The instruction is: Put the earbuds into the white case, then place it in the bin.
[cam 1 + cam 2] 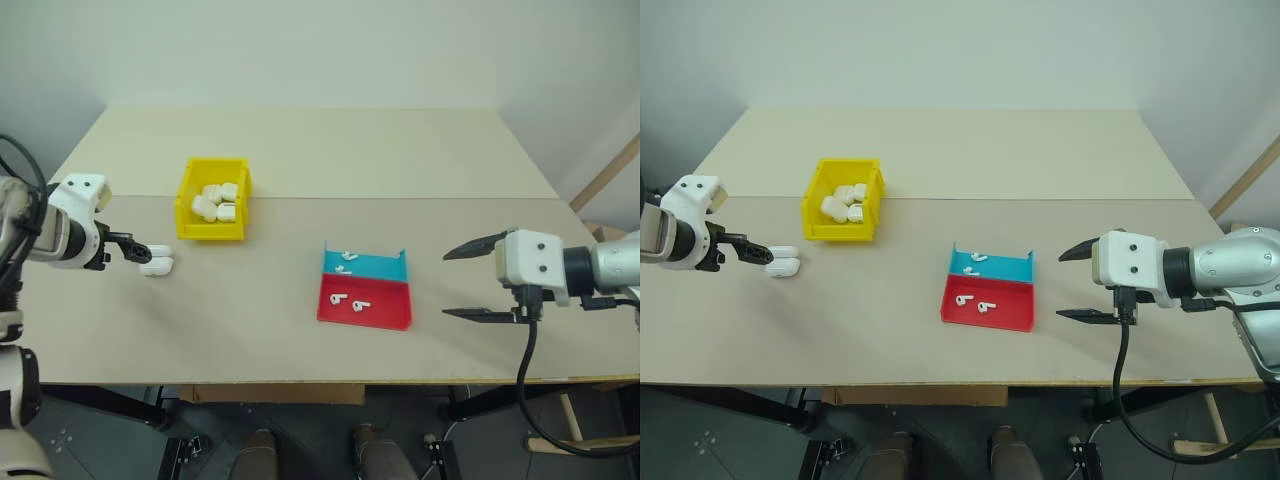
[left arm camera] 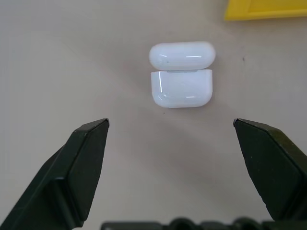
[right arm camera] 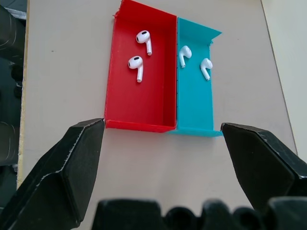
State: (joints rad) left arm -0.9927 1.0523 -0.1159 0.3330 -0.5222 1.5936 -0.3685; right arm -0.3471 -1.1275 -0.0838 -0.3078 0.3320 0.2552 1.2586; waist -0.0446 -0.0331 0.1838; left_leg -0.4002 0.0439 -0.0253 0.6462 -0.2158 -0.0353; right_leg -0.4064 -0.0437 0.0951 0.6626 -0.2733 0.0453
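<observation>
Worktop [image 1: 300,150]: pale beige, rectangular.

White case [image 2: 182,75]: lay toward the left edge of the worktop, lid hinged open, apart from the bin's near left corner, unheld.

Bin [image 1: 185,205]: yellow, stood left of centre, nearer the far edge; held several white cases [image 1: 217,202] heaped inside.

Tray [image 1: 325,305]: two compartments, red toward the near edge, teal behind; sat right of centre.

Earbuds [image 3: 139,55]: two lay in the red compartment; two more earbuds [image 3: 194,60] in the teal.

Left gripper [image 1: 135,250]: jaws wide, empty, just beside the white case without touching it.

Right gripper [image 1: 465,280]: jaws wide, empty, hung toward the right edge, pointed at the tray.
</observation>
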